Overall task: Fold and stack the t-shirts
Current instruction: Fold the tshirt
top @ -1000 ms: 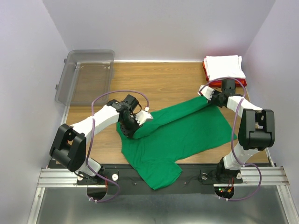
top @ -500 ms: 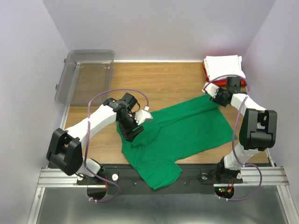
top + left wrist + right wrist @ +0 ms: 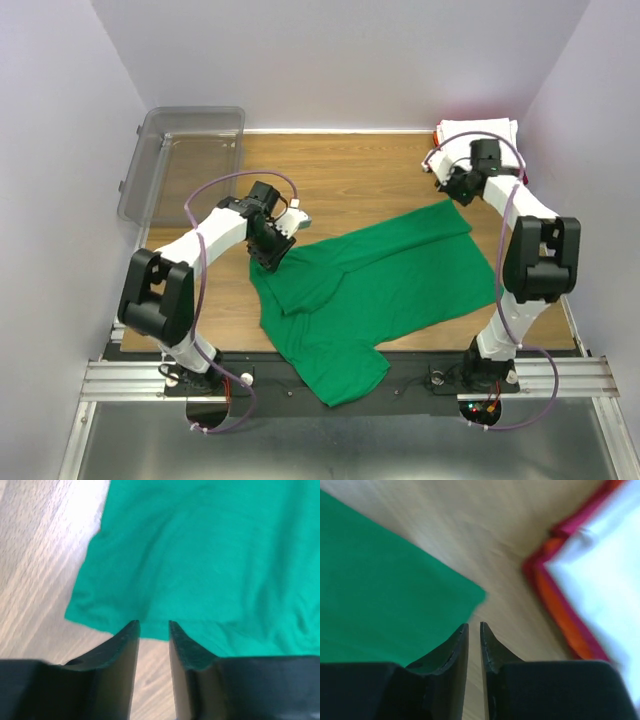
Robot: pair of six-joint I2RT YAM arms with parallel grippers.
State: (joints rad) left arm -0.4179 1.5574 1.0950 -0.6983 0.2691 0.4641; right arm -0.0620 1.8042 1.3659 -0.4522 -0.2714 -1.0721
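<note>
green t-shirt (image 3: 390,285): spread on the tabletop (image 3: 350,180) near the middle, only partly folded; one lobe of cloth hangs over the near edge.
long axis: judged diagonal, from near left up to far right; the far edge runs along that same line.
left end of that edge: a flap lies doubled over the body here, creased and not square.
far-right corner: flat on the wood, ending in a clean point.
white t-shirt (image 3: 600,560): folded, lying on the red t-shirt (image 3: 570,625) in the far-right corner, apart from the green one.
left hand (image 3: 154,625): over the far-left end of the green cloth, fingertips pointed at it; jaws part open, nothing between them.
right hand (image 3: 474,626): over bare wood between the green corner and the stack; jaws only a narrow slit apart, holding nothing.
deciding relation: each hand sits at one end of the same far edge. from the left hand most of the cloth lies to its right; from the right hand the corner lies to its near left.
nearer arm: the left, almost at the cloth; the right has a short gap to close.
step in hand, judged: regrasping both ends to bring the far edge across for the next fold.
risk, judged: the left pinch may catch only the top layer of the doubled flap, skewing the fold.
grey bin (image 3: 185,160): far left, well apart, not involved.
</note>
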